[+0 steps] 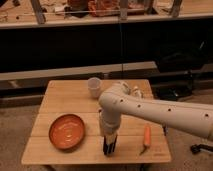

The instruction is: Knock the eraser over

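Two dark fingers hang straight down from the white wrist of the robot's gripper (109, 142), pressed together with no gap showing between them. They sit over the near edge of the pale wooden slatted table (60, 97), a little right of its middle. They show thin pale vertical stripes and are held well above the boards; I cannot make out the eraser. The thick white robot arm (150, 111), dotted with small dark holes, comes in from the right edge and bends at a rounded elbow above the middle of the table before dropping to the wrist. Left of the gripper, near it but apart, lies a round orange plate (66, 131) with a faint pattern too blurred to read. To the right, also apart, a slim orange carrot (146, 136) lies pointing towards the near edge. A small white cup (94, 86) stands upright by the far edge, left of the elbow. A small pale object (135, 92) at the far right is partly hidden behind the arm and I cannot tell what it is.
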Controlling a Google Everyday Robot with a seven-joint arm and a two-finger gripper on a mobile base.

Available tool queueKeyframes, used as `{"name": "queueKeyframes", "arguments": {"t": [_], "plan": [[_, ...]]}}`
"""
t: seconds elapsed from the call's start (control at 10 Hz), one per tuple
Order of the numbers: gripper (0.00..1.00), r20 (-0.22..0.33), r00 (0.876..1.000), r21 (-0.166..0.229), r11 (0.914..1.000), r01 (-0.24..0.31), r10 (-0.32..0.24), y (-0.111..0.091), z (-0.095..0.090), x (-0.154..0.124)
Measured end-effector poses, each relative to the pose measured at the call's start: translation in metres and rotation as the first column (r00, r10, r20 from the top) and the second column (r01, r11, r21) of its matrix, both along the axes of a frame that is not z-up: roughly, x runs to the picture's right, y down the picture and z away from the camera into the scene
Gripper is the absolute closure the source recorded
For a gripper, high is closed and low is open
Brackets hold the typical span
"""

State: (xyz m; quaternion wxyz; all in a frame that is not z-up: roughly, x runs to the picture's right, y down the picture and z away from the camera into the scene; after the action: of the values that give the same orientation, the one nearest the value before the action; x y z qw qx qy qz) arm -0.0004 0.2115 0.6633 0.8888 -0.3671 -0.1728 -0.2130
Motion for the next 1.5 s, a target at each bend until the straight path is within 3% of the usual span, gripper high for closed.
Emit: {"name": "queueKeyframes", "arguments": {"t": [1.5], "plan": [[1.0,-0.022,1.0,-0.034,0.9994,-0.011,0.01,0.013,-0.006,-0.001]]}}
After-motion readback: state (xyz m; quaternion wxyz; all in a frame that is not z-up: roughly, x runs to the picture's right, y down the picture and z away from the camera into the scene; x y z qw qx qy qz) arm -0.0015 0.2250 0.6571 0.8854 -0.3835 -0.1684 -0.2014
